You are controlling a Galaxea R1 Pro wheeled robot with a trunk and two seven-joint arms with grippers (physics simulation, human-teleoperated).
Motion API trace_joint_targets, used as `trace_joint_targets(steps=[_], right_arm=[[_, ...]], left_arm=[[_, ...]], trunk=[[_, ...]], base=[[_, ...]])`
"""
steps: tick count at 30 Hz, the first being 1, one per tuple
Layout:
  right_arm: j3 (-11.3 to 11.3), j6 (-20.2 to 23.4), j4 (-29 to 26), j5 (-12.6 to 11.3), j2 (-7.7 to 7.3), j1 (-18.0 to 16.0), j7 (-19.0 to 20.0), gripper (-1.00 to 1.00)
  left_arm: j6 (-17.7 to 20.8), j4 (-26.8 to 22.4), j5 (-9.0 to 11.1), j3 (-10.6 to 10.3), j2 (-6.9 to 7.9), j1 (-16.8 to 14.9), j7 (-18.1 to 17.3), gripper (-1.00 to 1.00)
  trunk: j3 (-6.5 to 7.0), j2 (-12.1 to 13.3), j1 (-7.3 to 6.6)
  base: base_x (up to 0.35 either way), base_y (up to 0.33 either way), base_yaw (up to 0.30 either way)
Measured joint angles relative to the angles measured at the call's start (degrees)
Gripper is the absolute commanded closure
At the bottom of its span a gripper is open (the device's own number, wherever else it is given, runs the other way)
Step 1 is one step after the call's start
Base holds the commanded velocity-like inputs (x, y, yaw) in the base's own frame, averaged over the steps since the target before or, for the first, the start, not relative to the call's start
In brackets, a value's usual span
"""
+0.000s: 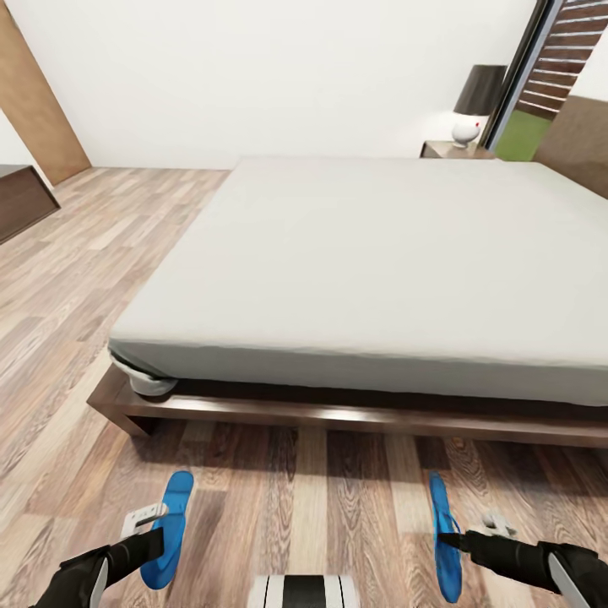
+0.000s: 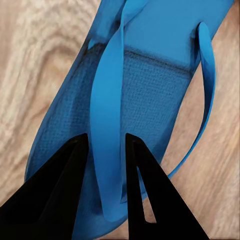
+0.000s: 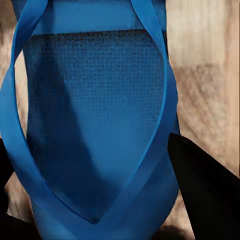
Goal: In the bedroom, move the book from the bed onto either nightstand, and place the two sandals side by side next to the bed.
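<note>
In the head view the bed (image 1: 380,253) is filling the middle of the frame, its pale grey mattress bare and its dark wooden frame running along the lower edge, with the right side cut off by the frame border. No book is showing on the mattress. At the upper right a nightstand (image 1: 447,150) is peeking out behind the bed, mostly hidden by it, carrying a white lamp (image 1: 473,105) with a dark shade. Above the plank floor (image 1: 304,498) in the lower part of the frame two blue sandals are held up well apart: the left sandal (image 1: 167,528) at the lower left and the right sandal (image 1: 445,536) at the lower right, its edge turned toward the camera. The left gripper (image 2: 106,150) is closing its dark fingers (image 2: 60,190) on either side of one strap of the left sandal (image 2: 150,75), gripping it. The right gripper (image 1: 473,536) is holding the right sandal (image 3: 95,115); in the right wrist view one dark finger (image 3: 205,190) is lying outside the strap loop, the other is barely visible at the frame edge.
</note>
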Motion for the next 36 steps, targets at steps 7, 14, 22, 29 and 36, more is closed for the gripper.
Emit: trace_joint_targets(steps=[7, 14, 22, 29, 36], right_arm=[[0.0, 10.7, -2.7, -1.0, -4.55, 0.0, 16.4, 1.0], [0.0, 13.6, -2.7, -0.9, -7.41, 0.0, 20.9, 1.0], [0.0, 13.7, -2.7, -0.9, -7.48, 0.0, 21.1, 1.0], [0.0, 13.5, -2.8, -1.1, -7.46, 0.0, 29.0, 1.0], [0.0, 13.1, -2.7, -0.7, -7.47, 0.0, 33.8, 1.0]], left_arm=[[0.0, 0.0, 0.0, 0.0, -0.14, 0.0, -0.1, 1.0], [0.0, 0.1, 0.0, 0.0, -0.19, 0.0, 0.0, 1.0], [0.0, 0.1, 0.0, 0.0, -0.38, 0.0, 0.0, 1.0], [0.0, 0.1, 0.0, 0.1, -0.61, 0.0, -0.1, 1.0], [0.0, 0.1, 0.0, 0.1, -0.61, 0.0, -0.1, 1.0]], trunk=[[-1.56, -0.1, 0.18], [-3.11, -0.2, 0.36], [-4.88, -0.3, 0.57], [-6.43, -0.4, 0.75], [-7.99, -0.5, 0.93]], base=[[0.0, 0.0, 0.0], [0.0, 0.0, 0.0], [0.0, 0.0, 0.0], [0.0, 0.0, 0.0], [0.0, 0.0, 0.0]])
